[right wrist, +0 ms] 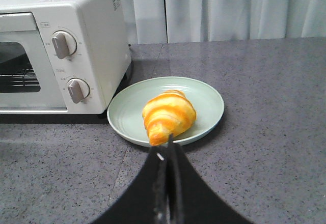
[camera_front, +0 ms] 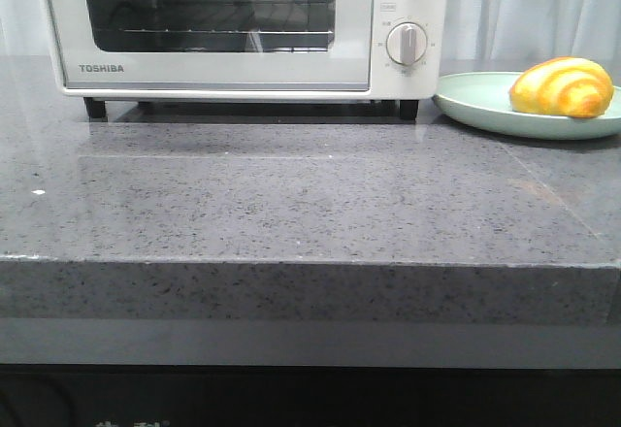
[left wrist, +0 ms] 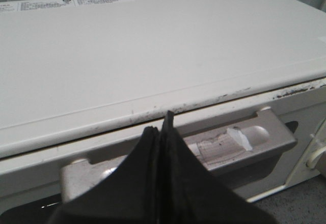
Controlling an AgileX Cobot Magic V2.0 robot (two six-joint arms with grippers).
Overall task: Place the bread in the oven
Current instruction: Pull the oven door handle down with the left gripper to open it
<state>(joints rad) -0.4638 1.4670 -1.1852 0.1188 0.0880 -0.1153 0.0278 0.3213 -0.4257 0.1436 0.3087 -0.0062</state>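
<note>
The left gripper (left wrist: 164, 127) has its black jaws pressed together, empty, poised just in front of the oven (left wrist: 153, 56) door handle (left wrist: 224, 147) — the door is closed. The right gripper (right wrist: 167, 150) is likewise closed on nothing, near the pale green plate (right wrist: 204, 99). The bread (camera_front: 563, 87) lies on that plate at the front view's right edge, beside the oven on the grey desk (camera_front: 291, 204).

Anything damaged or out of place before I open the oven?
Yes: the oven shows dark chipped marks along its top front edge, and its door handle looks scuffed, with a white scrap stuck on it. Bread sits neatly on the plate.
</note>
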